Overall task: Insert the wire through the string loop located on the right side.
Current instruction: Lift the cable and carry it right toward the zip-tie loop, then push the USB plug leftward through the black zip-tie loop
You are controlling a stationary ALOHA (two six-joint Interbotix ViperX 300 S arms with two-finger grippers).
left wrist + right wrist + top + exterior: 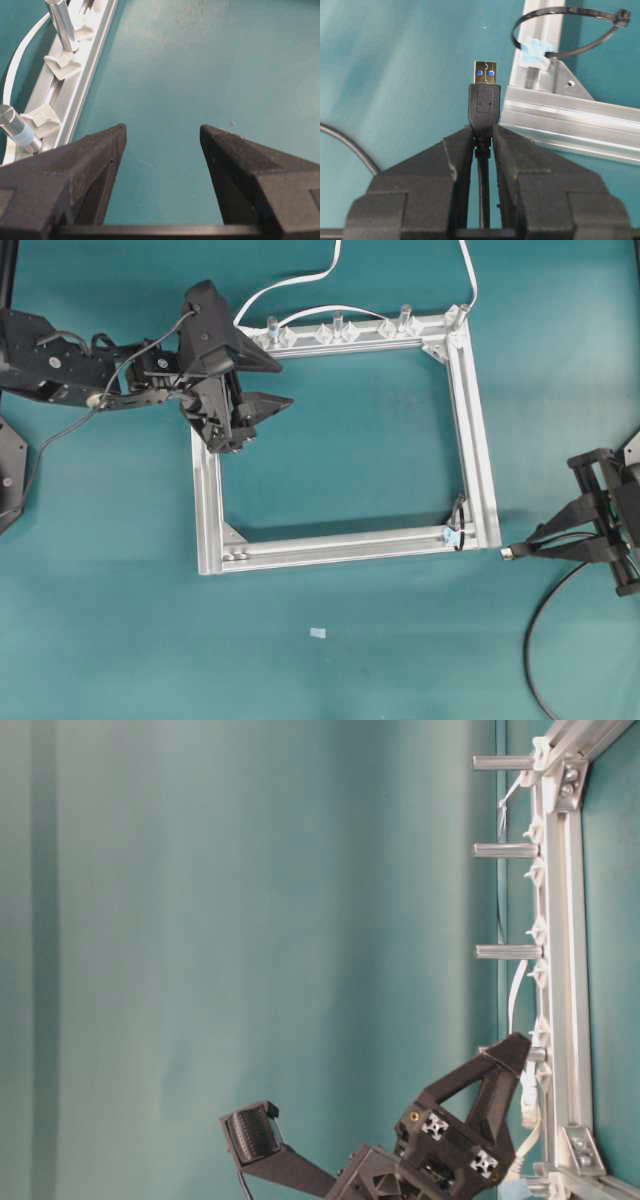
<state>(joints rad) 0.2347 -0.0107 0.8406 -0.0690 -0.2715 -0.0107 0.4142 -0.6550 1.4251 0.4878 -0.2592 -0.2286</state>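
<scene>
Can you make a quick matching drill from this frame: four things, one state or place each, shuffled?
Things:
1. left hand
2. right hand
3. loop
4. white cable

States or places:
A. shut on the wire's plug
B. runs along the frame's far rail and off the top edge
C. open, holding nothing, over the frame's left rail
D. stands at the frame's near right corner, with a light-blue bit at its base

Pairs: 1-C, 2-A, 3-D, 4-B

The wire has not yet reached the loop; the frame lies between them.
</scene>
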